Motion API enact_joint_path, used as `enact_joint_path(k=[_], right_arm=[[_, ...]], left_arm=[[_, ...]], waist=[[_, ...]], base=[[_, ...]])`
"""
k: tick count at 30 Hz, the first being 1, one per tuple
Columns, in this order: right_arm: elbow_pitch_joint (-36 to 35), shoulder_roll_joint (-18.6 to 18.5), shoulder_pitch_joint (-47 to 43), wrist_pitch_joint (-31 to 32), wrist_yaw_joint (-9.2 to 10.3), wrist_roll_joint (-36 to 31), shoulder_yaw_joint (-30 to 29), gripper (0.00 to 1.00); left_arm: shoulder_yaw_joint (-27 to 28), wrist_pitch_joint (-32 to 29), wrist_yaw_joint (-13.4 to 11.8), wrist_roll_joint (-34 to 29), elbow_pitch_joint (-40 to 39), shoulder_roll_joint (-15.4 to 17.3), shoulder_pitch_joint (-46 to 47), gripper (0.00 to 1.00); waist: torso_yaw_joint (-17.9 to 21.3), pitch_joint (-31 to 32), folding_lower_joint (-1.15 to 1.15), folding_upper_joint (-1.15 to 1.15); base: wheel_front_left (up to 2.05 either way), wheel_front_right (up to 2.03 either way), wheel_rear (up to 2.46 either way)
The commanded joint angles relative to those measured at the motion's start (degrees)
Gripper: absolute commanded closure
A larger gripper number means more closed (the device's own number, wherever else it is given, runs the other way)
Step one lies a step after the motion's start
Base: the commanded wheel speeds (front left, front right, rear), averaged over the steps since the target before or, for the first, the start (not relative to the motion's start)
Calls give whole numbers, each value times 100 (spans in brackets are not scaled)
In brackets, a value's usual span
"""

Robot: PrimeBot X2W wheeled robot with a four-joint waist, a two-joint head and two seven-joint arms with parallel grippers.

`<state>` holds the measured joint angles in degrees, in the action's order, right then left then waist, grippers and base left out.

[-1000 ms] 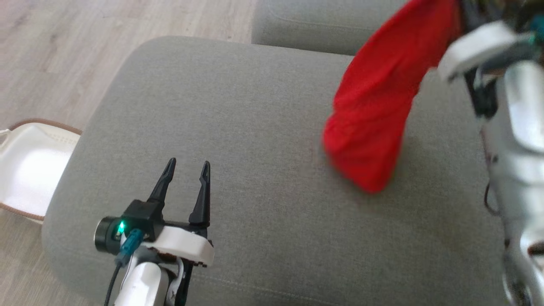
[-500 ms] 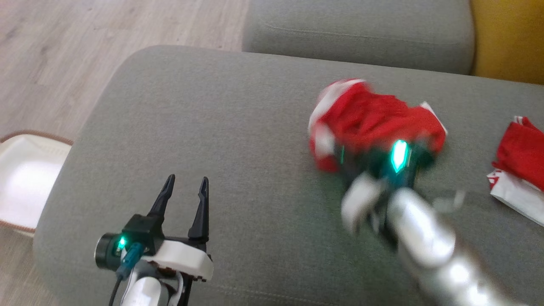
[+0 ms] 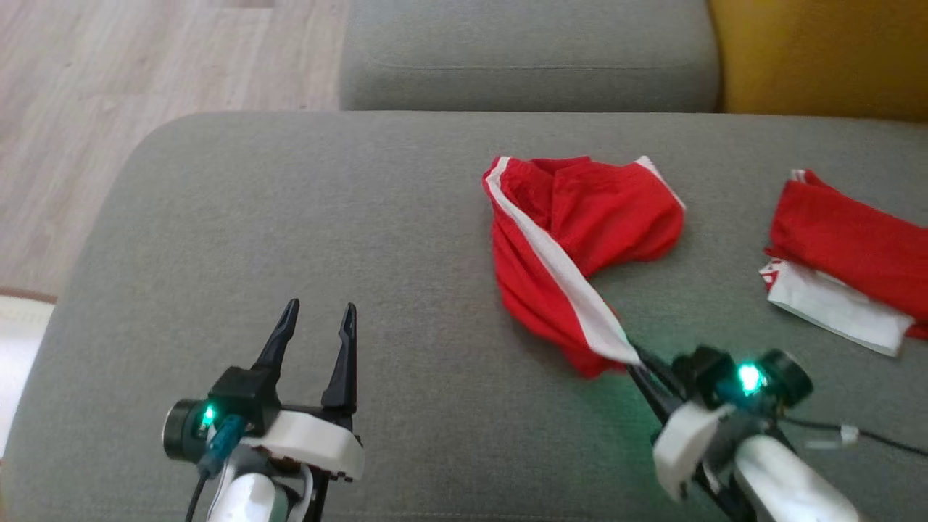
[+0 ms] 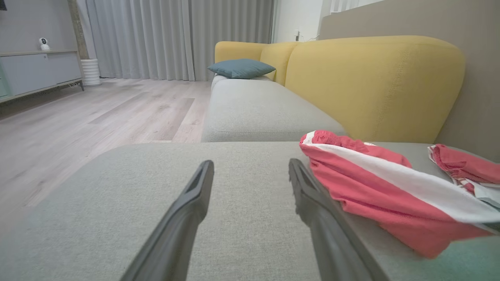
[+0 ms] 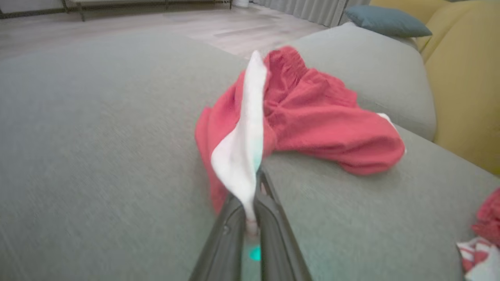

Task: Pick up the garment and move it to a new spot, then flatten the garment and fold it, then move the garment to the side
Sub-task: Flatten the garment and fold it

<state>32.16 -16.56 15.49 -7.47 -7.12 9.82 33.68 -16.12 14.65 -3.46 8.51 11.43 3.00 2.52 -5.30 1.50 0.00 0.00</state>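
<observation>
The red garment (image 3: 580, 239) is seen crumpled right of centre on the grey cushion (image 3: 326, 217). Its white stripe is pinched at the near end by the right gripper (image 3: 636, 365), fingers pressed together. The left gripper (image 3: 319, 313) is held spread at the near left, well apart. A second red-and-white cloth (image 3: 841, 254) lies further right.

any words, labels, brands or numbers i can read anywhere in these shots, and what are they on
No readable text in any view.
red garment: plain red with a white stripe, no print or label visible.
second red and white garment: small red marks on its white edge, too blurred to tell whether they are lettering.
</observation>
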Motion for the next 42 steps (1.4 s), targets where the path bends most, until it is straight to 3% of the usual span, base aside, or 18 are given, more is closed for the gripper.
enact_joint_path(k=[1,2,3,4,10,17,21,32,42], right_arm=[[-270,-36,-84,66,-36,-46,96,100],[-430,-61,-192,149,-36,-48,122,75],[-604,-81,-291,203,-36,-37,113,6],[-773,-90,-387,260,-36,-11,84,0],[-1712,61,-742,383,-36,22,-522,0],[-2540,934,-1076,105,-36,-32,-1746,0],[-2704,1231,-1298,-6,-36,-111,-2221,0],[-2676,1358,-1338,91,-36,-198,-2165,0],[-2137,1365,-1292,719,-36,144,-1440,0]], left_arm=[[165,35,-43,42,-181,-12,186,0],[166,35,-59,52,-184,-12,187,0],[163,35,-63,62,-187,-12,190,0],[159,35,-60,65,-184,-12,193,0],[194,35,-43,58,-158,-12,223,0],[356,35,-7,62,-166,-12,290,0],[455,35,42,49,-171,-12,359,0],[437,35,65,44,-162,-13,419,0],[316,35,95,61,-88,-13,467,0]], waist=[[71,15,0,0],[106,13,0,0],[130,9,0,0],[151,4,0,0],[235,-3,0,0],[251,40,0,0],[272,0,0,0],[276,-78,0,0],[-26,-296,0,0]], base=[[0,0,0],[0,0,0],[0,0,0],[0,0,0],[0,0,0],[0,0,0],[0,0,0],[0,0,0],[0,0,0]])
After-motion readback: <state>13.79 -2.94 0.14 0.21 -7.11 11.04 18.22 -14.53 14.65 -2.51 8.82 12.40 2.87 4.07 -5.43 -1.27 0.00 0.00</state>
